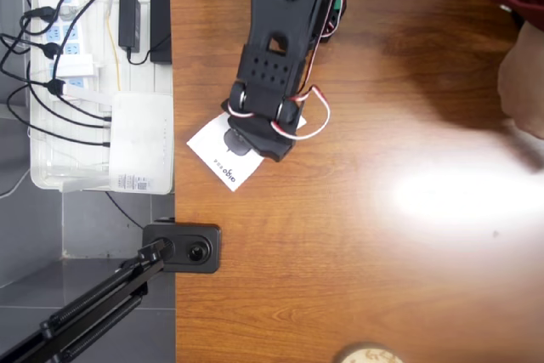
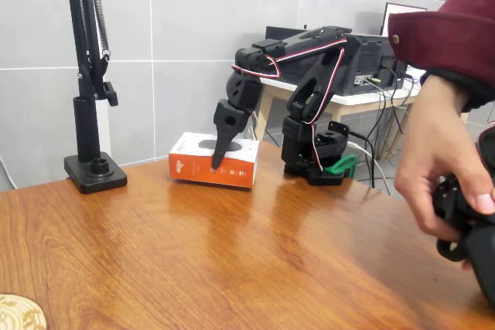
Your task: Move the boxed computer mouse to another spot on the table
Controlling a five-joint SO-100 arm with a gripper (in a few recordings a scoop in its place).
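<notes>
Overhead view: black two-finger gripper (image 1: 259,138) directly above flat white mouse carton (image 1: 219,155), hiding its upper right part; carton near left edge of glossy brown wood-grain table (image 1: 357,252), long axis diagonal, lower left to upper right. Fixed view: gripper tip (image 2: 217,156) at orange front face of carton (image 2: 213,161), pointing down. Jaw opening unreadable; grasp unconfirmed.

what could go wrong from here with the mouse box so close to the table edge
The boxed computer mouse lies at the table edge, beside the white tray of cables; a push that way might tip it off. The end effector reaches down over the box's front side, tip at the orange face; whether it grips cannot be told, so a lift may slip. The camera clamp sits near, so a sweep might hit it.
</notes>
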